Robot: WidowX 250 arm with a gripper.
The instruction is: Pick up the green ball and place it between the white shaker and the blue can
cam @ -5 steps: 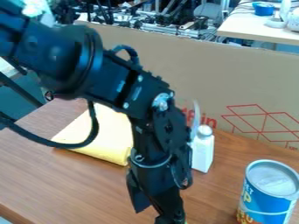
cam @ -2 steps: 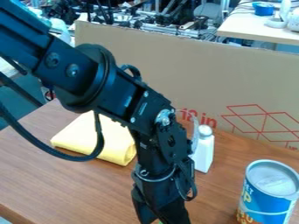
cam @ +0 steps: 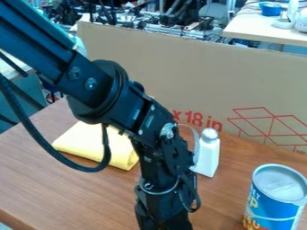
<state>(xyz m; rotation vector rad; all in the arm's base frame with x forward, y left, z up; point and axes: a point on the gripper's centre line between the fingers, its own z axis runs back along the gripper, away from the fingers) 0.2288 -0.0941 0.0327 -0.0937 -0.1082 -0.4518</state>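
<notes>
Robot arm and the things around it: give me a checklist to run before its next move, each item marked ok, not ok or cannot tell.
1. White bottle upright: ok.
2. Blue can upright and apart from the robot arm: ok.
3. Yellow cloth folded and lying on the table: ok.
4. Black cable tucked against the arm: not ok, it hangs in a loose loop.
5. Gap between arm and bottle: cannot tell.

a brown table [cam: 78, 193] bears cloth [cam: 93, 146], bottle [cam: 208, 157], can [cam: 276, 200].

The cloth [cam: 99, 146] is yellow, the bottle [cam: 207, 155] white, the can [cam: 274, 195] mostly blue (with some orange low down).
</notes>
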